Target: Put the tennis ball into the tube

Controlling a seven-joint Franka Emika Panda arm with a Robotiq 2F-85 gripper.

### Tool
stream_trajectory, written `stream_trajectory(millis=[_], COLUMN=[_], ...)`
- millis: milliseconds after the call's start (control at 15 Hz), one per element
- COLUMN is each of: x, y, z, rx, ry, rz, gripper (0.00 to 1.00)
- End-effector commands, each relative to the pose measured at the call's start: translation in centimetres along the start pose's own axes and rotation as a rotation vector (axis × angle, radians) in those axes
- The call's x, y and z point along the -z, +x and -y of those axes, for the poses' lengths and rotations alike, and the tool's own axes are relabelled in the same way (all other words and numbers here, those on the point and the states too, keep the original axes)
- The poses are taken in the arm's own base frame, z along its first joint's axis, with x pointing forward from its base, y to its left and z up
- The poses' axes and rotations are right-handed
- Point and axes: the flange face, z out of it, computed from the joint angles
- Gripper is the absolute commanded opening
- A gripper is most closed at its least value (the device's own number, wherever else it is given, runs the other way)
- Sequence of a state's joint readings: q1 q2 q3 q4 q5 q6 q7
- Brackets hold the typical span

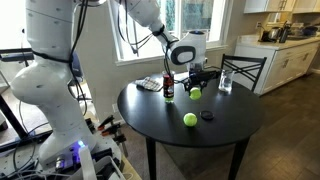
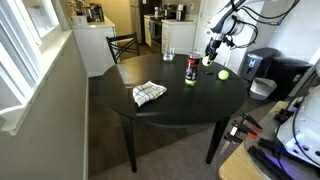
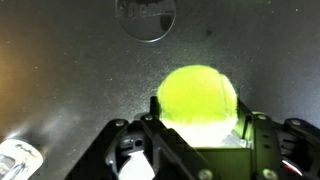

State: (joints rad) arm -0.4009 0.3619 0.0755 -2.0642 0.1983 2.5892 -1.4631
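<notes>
Fuzzy yellow-green tennis ball [image 3: 197, 98] sits clamped between the fingers [image 3: 258, 135] of my gripper [image 1: 195, 90], low over the round black table [image 1: 170, 130], just beside the slim red-and-dark tube [image 1: 168, 87]. A second matching ball [image 1: 190, 119] lies on the table near a small black disc [image 1: 207, 115].

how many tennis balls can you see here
2. One tennis ball is held in the hand, beside the tube. The other ball lies free on the table near the black disc. More could be hidden inside the tube.
</notes>
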Motion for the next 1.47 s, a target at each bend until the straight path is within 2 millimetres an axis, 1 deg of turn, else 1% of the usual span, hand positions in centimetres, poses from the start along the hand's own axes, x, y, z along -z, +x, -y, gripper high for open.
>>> stream_trajectory(millis=[0,200,333,600,667,933,1133,1400], x=[4.7,6.6,7.3,9.3,10.2,12.5,13.0,12.4], y=[1.3,3.3,4.6,7.4,8.1,10.6,12.2,13.8], z=[-0.4,-0.5,-0.3,0.3,0.6,2.2,3.3,5.0], rx=[0.011,0.014,0.016,0.032,0.046,0.109,0.153,0.203], ry=[-0.033,-0.045,-0.047,-0.063,-0.077,-0.099,-0.1,-0.067], rz=[-0.061,-0.097,-0.118,-0.167,-0.177,-0.197,-0.203,-0.215], gripper=[0.43,0.43,0.43,0.43,0.43,0.43,0.43,0.43])
